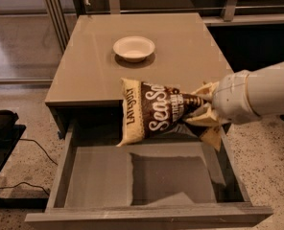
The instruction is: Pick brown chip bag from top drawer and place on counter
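The brown chip bag [156, 110], dark brown with cream edges and white "Sea Salt" lettering, hangs in the air above the open top drawer [147, 181], level with the counter's front edge. My gripper [203, 110] comes in from the right on a thick white arm and is shut on the bag's right end. The drawer's flat grey bottom is bare, with the bag's shadow on it. The glossy taupe counter [180, 47] lies just behind the bag.
A white bowl [134, 48] sits on the counter toward the back, left of centre. Speckled floor lies on both sides of the cabinet. A black object with cables [3, 128] stands on the floor at the left.
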